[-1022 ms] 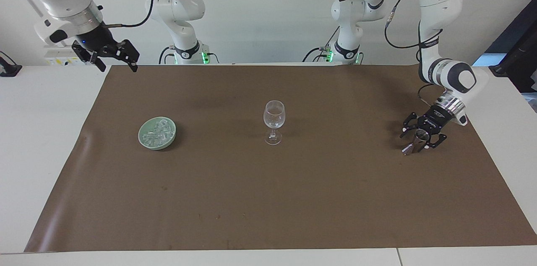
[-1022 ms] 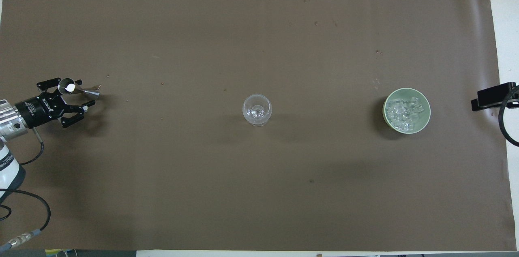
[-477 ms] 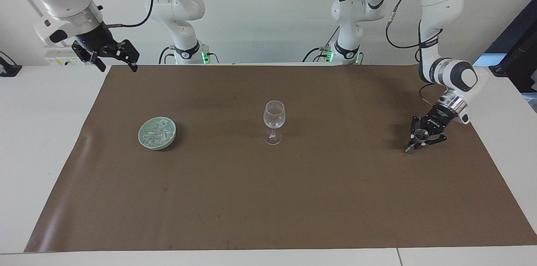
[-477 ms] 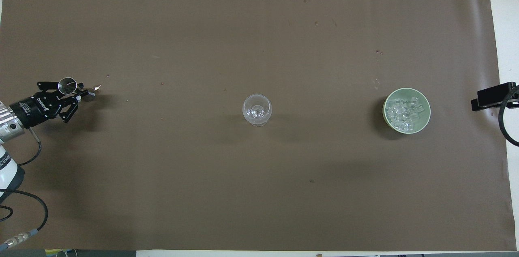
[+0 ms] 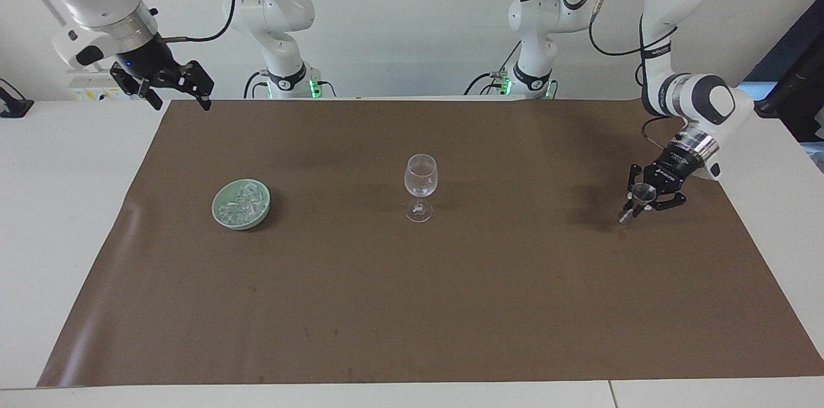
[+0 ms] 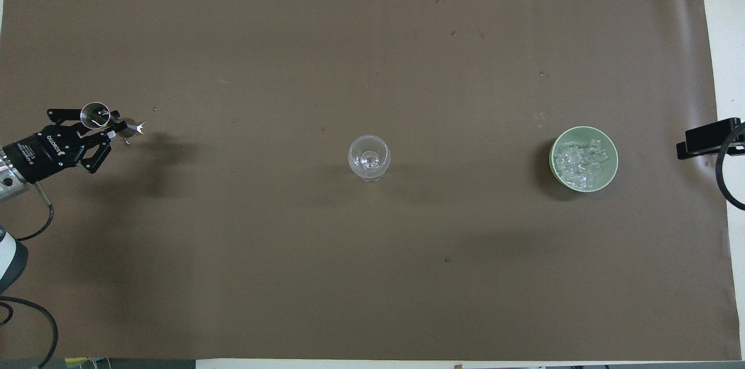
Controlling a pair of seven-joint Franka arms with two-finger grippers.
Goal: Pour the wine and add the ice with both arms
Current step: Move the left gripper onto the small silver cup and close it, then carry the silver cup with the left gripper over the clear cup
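At the right of the facing view we see the left gripper [image 5: 638,202] pinching the small steel jigger [image 5: 636,200] at its waist and holding it just off the brown mat [image 5: 412,305], its shadow below it. In the upper left corner the right gripper [image 5: 172,90] waits with fingers spread above the mat's edge. The wine glass [image 5: 420,187] stands upright mid-frame, and the ice [image 5: 243,201] lies heaped in the green bowl [image 5: 226,217] at centre left.

Shiny steel jigger [image 5: 637,199]; clear glass wine glass [image 5: 420,187]; matt brown table cover [image 5: 450,305].
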